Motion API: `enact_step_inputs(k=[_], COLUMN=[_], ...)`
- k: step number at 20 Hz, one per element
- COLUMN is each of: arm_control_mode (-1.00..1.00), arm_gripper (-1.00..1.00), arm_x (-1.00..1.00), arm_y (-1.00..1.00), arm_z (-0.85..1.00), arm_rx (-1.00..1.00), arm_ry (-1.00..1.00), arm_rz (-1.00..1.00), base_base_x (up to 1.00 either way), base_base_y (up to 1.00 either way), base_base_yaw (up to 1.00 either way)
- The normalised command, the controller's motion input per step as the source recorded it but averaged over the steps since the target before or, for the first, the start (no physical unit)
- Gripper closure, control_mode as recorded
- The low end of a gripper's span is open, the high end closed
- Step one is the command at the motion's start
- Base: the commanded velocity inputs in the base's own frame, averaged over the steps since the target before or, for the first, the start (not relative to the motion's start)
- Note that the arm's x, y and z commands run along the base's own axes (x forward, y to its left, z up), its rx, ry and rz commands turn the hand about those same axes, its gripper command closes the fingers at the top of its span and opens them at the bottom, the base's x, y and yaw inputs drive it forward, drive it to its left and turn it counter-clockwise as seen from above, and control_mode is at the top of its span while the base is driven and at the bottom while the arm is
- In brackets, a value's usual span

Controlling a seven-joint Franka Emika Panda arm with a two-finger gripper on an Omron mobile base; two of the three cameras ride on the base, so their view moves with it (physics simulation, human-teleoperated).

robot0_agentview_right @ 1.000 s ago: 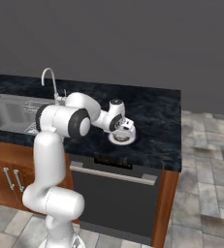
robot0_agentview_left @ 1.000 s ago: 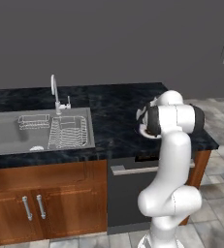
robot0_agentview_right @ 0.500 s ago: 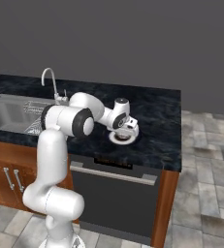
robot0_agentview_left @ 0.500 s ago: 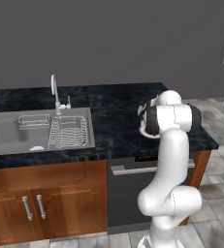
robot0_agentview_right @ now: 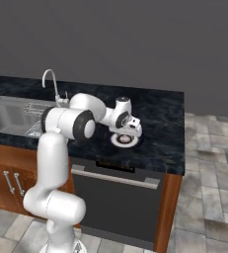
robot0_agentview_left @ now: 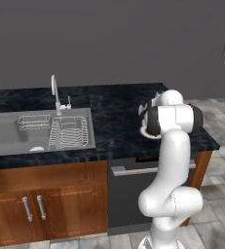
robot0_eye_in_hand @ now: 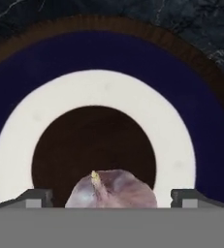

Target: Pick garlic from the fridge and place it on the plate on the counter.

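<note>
Garlic (robot0_eye_in_hand: 112, 190): small whitish-pink bulb, pointed tip up and slightly left in hand view, lying over the dark brown centre of the plate (robot0_eye_in_hand: 94, 92); whether it touches the plate cannot be told. Plate: round, white ring around the brown centre, with a dark blue band and brown edge outside the ring. It sits flat on the black marbled table (robot0_agentview_right: 157, 111), near the front edge, right of the sink.

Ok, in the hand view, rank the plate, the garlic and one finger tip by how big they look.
1. The plate, spanning the whole frame.
2. The garlic, enlarged by nearness to the camera.
3. A fingertip: little of it shows.
</note>
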Motion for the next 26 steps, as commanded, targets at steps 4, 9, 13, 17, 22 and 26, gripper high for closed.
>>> enact_step_inputs(k=[4,9,13,17,22,26], arm_control_mode=[-1.0,-1.0,-1.0,-1.0,-1.0,-1.0], arm_gripper=[-1.0,-1.0,-1.0,-1.0,-1.0,-1.0], arm_x=[0.0,-0.38,-1.0,-1.0,-1.0,-1.0], arm_y=[0.0,0.06,0.16,0.17,0.28,0.43], arm_z=[0.41,0.52,0.64,0.86,0.95,0.78], arm_rx=[-0.08,-0.03,-0.01,0.0,0.0,0.0], arm_ry=[0.09,0.11,0.03,0.02,-0.01,-0.13], arm_rz=[0.0,-0.03,-0.07,-0.04,-0.02,0.0], base_base_x=[0.0,0.0,0.0,0.0,0.0,0.0], base_base_y=[0.0,0.0,0.0,0.0,0.0,0.0], base_base_yaw=[0.0,0.0,0.0,0.0,0.0,0.0])
